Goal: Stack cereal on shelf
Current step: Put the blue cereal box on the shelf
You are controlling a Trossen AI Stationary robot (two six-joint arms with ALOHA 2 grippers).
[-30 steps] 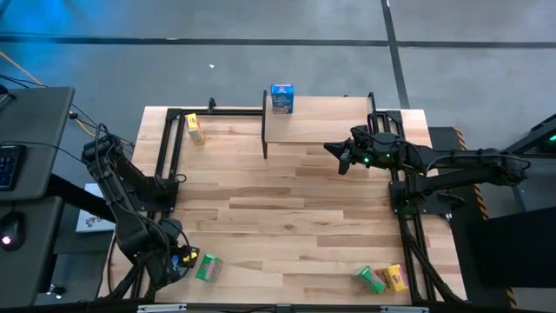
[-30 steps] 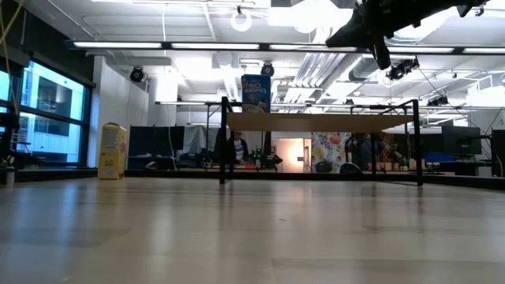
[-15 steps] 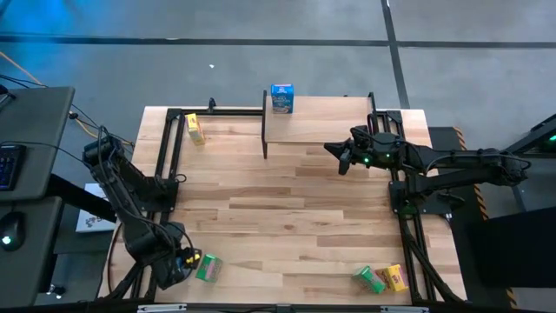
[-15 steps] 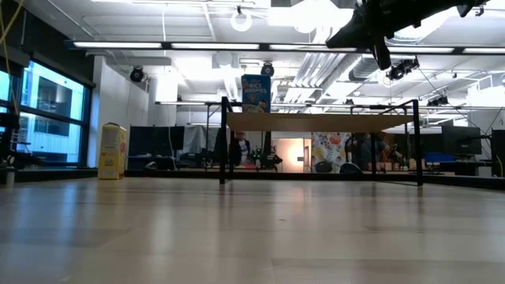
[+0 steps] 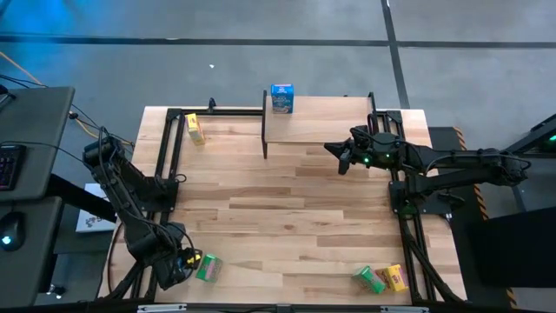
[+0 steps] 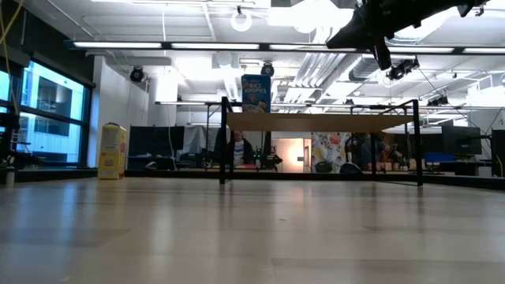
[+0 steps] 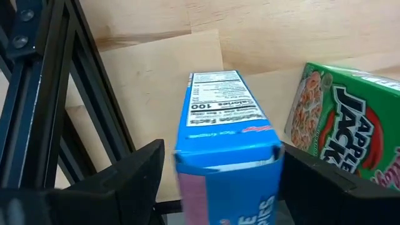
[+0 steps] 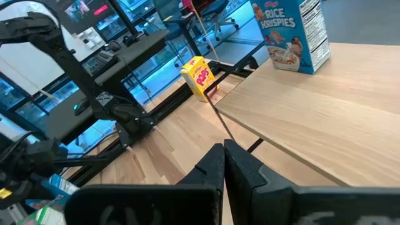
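Observation:
My left gripper (image 7: 223, 154) hangs open at the table's near left corner (image 5: 178, 261), pointing down. Its fingers stand on either side of a blue cereal box (image 7: 225, 125) that stands on end on the table. A green cereal box (image 7: 337, 119) lies close beside it (image 5: 208, 268). A second blue box (image 5: 281, 98) stands on the shelf (image 5: 326, 122) at its far left corner. My right gripper (image 5: 340, 159) hovers shut just off the shelf's near edge, above shelf height (image 6: 384, 57). My left gripper comes from above, one finger (image 7: 134, 178) off each broad face of the blue box's top end (image 7: 228, 150). A thin gap shows at one finger. Whether the other finger (image 7: 312, 175) touches the box I cannot tell.
A yellow box (image 5: 195, 128) stands at the far left by the black frame rail (image 5: 169, 143). A green box (image 5: 368, 279) and a yellow box (image 5: 395, 277) lie at the near right. The middle of the tabletop (image 5: 287, 209) is bare wood.
My left gripper has come down over the blue box at the near left corner. My right arm has kept still.

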